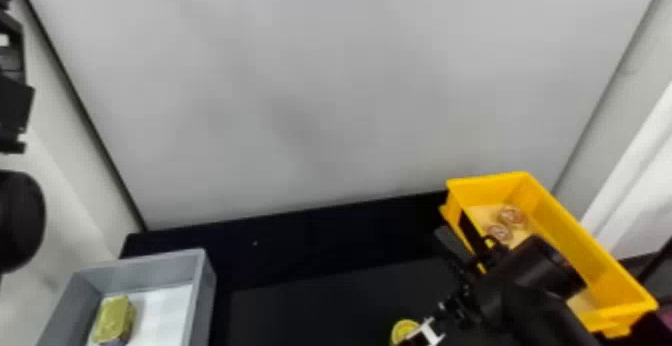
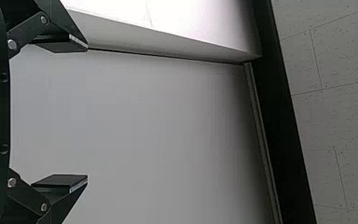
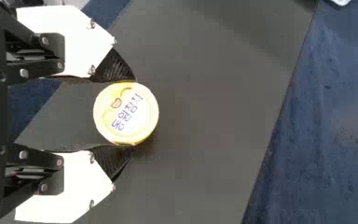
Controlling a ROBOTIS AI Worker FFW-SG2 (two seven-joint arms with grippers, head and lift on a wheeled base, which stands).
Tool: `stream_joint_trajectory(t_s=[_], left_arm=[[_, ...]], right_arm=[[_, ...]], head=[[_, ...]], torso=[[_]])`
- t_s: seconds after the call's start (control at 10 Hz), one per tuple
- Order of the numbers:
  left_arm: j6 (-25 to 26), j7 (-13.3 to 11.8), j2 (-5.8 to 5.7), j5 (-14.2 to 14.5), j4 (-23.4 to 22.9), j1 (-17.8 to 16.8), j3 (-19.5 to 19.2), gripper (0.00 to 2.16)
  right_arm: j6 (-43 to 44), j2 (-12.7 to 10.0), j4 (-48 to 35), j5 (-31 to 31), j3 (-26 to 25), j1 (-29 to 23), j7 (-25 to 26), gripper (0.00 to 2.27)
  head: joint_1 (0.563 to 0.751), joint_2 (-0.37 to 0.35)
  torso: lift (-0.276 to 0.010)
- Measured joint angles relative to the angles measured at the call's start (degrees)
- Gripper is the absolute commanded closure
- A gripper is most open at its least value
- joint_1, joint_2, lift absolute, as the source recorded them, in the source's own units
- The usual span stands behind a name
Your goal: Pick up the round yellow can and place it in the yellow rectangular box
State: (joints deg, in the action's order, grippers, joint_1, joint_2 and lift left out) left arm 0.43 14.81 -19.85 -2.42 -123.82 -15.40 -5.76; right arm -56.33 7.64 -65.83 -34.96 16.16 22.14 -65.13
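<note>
Found right end effector [image 1: 416, 339] pinched onto round yellow can [image 3: 126, 113], between both fingertips. Noted pale circular top, yellow rim, blue lettering.

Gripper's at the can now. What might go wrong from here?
The round yellow can sits right at the right gripper's tips, so it may slip during lifting. If carried low, it could catch the yellow box's rim. Released carelessly, it might knock the two round items inside.
</note>
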Motion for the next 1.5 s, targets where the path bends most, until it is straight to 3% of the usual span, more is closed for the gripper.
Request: stream_joint_trajectory(t_s=[0.4, 0.8, 1.5], left_arm=[[1.75, -0.02, -0.52, 0.05, -1.62, 0.99, -2.05, 0.26], [2.55, -0.12, -0.73, 0.02, -1.97, 1.37, -2.2, 0.26], [3.31, -0.21, -0.71, 0.04, -1.95, 0.86, -1.13, 0.26]], right_arm=[[-3.73, 0.33, -11.71, -9.18, -6.76, -2.76, -4.54, 0.68], [-6.89, 3.36, -21.76, -16.37, -11.19, -2.2, -7.25, 0.68], [-7.99, 8.52, -25.89, -20.85, -19.61, -1.78, -7.54, 0.68]], head=[[0.62, 0.02], [0.62, 0.02], [0.62, 0.02]], torso=[[0.0], [0.0], [0.0]])
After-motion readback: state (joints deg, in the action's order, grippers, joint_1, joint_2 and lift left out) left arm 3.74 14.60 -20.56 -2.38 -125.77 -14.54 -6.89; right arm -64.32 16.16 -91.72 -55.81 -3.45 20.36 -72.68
